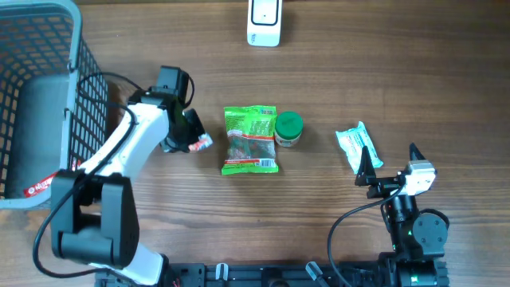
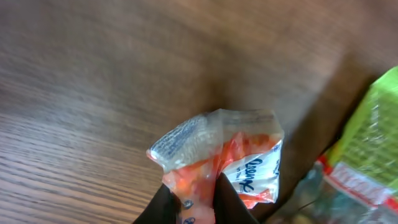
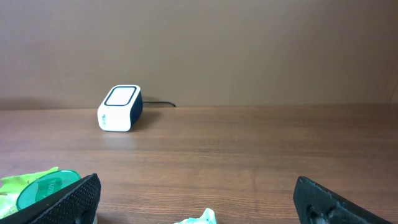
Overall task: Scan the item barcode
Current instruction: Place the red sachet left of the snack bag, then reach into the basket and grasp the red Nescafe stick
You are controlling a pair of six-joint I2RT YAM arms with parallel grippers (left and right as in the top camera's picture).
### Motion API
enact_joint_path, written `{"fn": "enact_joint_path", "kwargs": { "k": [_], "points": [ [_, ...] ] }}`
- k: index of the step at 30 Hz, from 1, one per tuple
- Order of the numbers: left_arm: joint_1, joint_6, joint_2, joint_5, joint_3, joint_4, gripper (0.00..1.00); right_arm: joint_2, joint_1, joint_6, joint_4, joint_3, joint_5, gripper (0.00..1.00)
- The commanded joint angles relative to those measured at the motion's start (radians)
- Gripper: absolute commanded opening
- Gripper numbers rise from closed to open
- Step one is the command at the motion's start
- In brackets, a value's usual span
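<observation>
Packet (image 1: 201, 143), orange & white w/ a clear crimped top, is pinched at its lower edge by the left gripper (image 1: 191, 137). In the left wrist view the two dark fingers (image 2: 166, 202) are seen pressed together on it w/ film caught btwn them, over the wood table (image 1: 398, 64). Whether it touches the wood can't be told, and no barcode can be made out (view blurred). The packet is held well toward the robot from the scanner (image 1: 264, 22) & off to its left. The scanner, white w/ a dark window, is set at the table's far edge & is seen in the right wrist view w/ a cable behind it. A green snack bag (image 1: 250, 139) is laid flat almost straight toward the robot from the scanner, w/ a green-lidded jar (image 1: 288, 129) right against its right edge. A teal pouch (image 1: 358, 148) is laid further right of the scanner on the robot's side, just beside the right gripper (image 1: 389, 159), whose jaws are spread wide apart & clamped on nothing. A wire basket (image 1: 40, 96) is placed far left of the scanner.
</observation>
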Motion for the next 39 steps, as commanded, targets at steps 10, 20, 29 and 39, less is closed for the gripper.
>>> {"fn": "enact_joint_path", "kwargs": {
  "k": [10, 20, 29, 39],
  "points": [
    [-0.003, 0.075, -0.185, 0.061, 0.391, -0.285, 1.00, -0.006, 0.004, 0.009, 0.003, -0.001, 0.014, 1.00],
    [0.160, -0.227, -0.323, -0.339, 0.917, -0.378, 1.00, -0.006, 0.004, 0.009, 0.003, -0.001, 0.014, 1.00],
    [0.684, -0.572, -0.156, -0.278, 0.914, -0.686, 0.87, -0.006, 0.004, 0.009, 0.003, -0.001, 0.014, 1.00],
    [0.811, -0.796, 0.129, -0.290, 0.909, -0.824, 0.90, -0.006, 0.004, 0.008, 0.003, -0.001, 0.014, 1.00]
  ]
}}
